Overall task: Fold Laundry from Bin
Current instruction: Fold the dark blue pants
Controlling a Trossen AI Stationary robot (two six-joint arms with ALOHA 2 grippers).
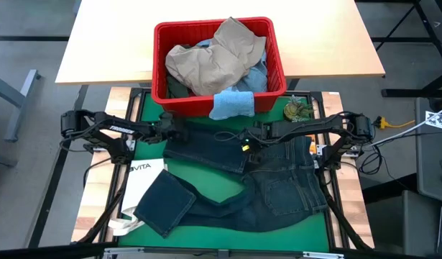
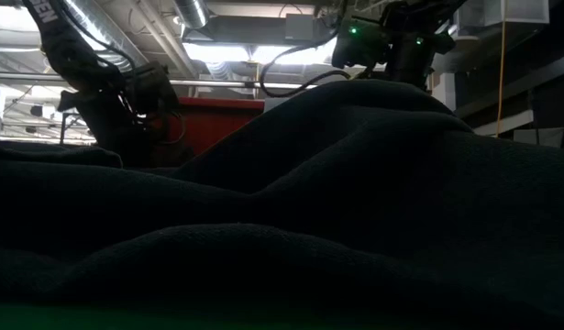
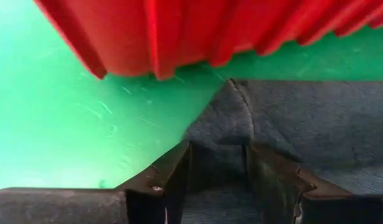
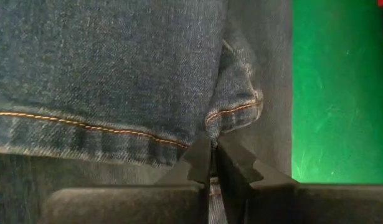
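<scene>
Navy jeans (image 1: 256, 183) spread on mat; both claws pinch denim.

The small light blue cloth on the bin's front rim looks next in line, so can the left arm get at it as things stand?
Probably not yet. The left tool is closed on the dark jeans on the mat. The light blue cloth hangs uncovered over the red bin rim, so the way opens once the tool lets go.

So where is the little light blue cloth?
In the high view, the little light blue cloth hangs over the front rim of the red bin, right of its middle, just above the dark jeans on the green mat.
</scene>
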